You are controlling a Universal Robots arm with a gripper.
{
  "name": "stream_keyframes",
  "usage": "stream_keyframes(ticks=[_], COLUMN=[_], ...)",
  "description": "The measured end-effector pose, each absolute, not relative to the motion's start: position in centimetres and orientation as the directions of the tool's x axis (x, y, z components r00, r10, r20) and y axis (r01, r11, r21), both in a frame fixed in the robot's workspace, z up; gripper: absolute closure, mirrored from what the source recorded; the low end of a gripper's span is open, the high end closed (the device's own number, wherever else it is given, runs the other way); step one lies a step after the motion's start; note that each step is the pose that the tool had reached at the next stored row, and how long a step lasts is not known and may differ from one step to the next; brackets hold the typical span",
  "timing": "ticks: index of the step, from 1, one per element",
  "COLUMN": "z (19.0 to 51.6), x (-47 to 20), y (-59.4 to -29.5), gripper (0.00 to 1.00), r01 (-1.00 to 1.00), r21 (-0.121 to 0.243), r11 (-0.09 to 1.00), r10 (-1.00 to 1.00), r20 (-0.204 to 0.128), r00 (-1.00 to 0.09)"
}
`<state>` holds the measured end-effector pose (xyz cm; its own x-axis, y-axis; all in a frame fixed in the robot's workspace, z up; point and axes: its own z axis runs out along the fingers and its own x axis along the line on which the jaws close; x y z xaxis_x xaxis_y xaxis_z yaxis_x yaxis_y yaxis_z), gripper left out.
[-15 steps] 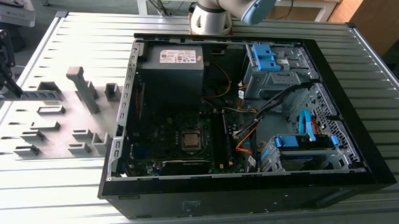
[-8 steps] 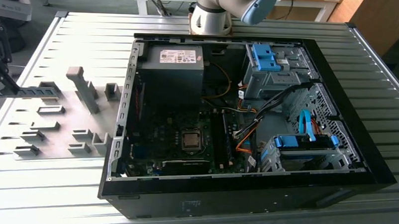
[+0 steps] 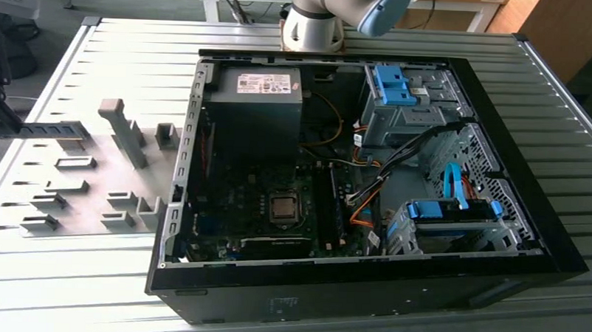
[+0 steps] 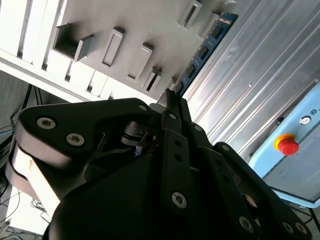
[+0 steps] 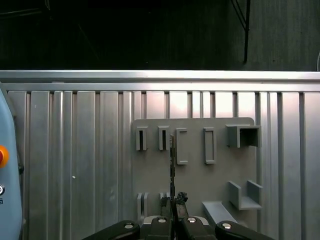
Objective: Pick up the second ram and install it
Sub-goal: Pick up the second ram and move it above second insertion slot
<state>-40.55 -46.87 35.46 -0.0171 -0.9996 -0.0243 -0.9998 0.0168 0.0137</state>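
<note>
- Gripper (image 5: 173,201) is clamped on the ram stick (image 4: 205,50), which pokes out past its fingertips over the grey holder plate (image 5: 200,175).
- Pickup looks done to me. Installing it calls for keeping it square on the way to the computer case (image 3: 371,285).

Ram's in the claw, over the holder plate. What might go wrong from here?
1. The claw grips the second ram near its middle, so both ends of the stick overhang. A quick move might tilt it or let it slip.
2. In the exterior view one end of the stick looks close to the tall grey post. A sideways swing could clip it.
3. Orange cables lie loose inside the open case and could snag the stick on the way in.
</note>
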Motion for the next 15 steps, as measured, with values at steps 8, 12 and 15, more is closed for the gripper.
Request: stream_keyframes(ticks=[8,12,15], z=[36.7,37.4,38.0], x=[-40.6,-40.6,-40.6], y=[-46.9,-46.9,-46.9], gripper=[0.86,0.86,0.86], r01=[-1.000,-1.000,-1.000], r21=[0.014,0.014,0.014], r11=[0.017,0.017,0.017], r10=[-1.000,-1.000,-1.000], r20=[-0.024,-0.024,-0.024], r00=[-0.017,-0.017,-0.017])
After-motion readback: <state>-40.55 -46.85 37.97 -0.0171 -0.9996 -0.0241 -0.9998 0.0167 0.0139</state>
